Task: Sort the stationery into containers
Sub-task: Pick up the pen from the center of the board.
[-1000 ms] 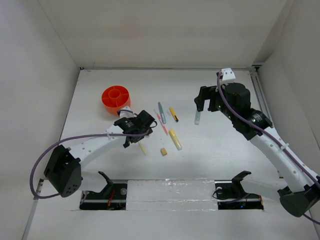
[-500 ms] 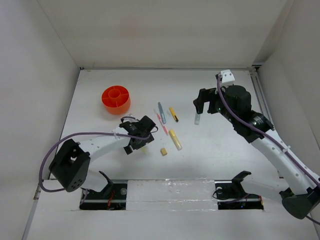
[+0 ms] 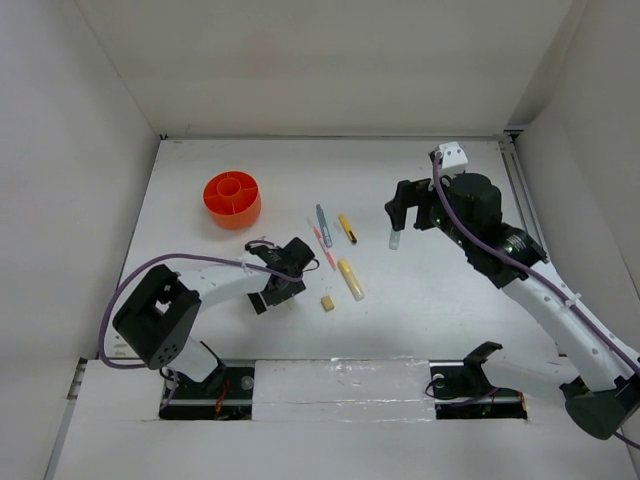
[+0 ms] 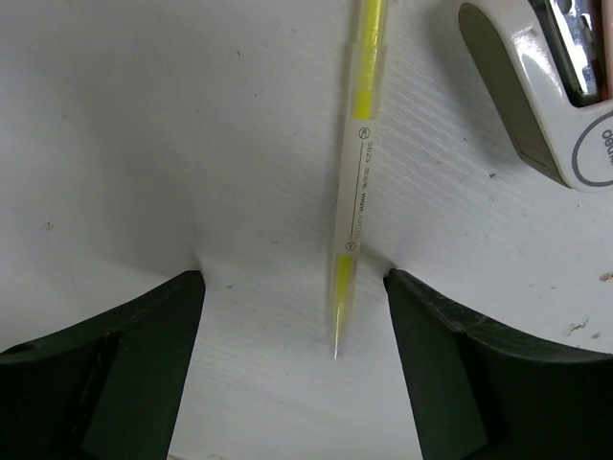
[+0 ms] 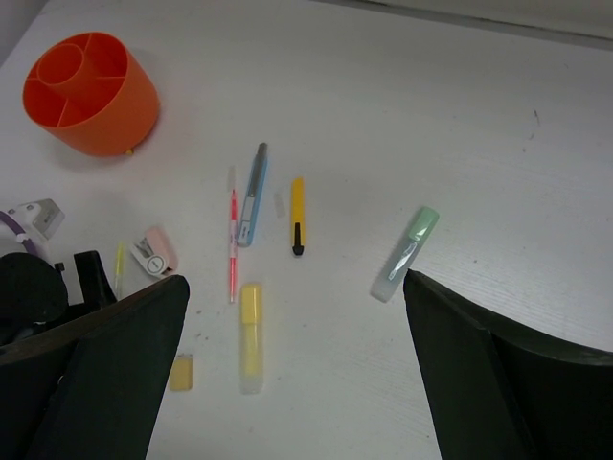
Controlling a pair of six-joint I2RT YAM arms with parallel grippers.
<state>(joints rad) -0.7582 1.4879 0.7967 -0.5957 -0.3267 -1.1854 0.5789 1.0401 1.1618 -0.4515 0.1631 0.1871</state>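
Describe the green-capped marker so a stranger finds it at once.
Start at the orange cup, far left, and go rightward past the grey-blue pen and the yellow-and-black pen. Beyond them the marker lies alone, tilted. It alone has a mint-green cap and a clear body.

Left pincer (image 4: 292,287) low, jaws apart; right pincer (image 5: 295,287) raised, spread wide.

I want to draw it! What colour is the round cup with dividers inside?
The cup is bright orange, seen best in the right wrist view.
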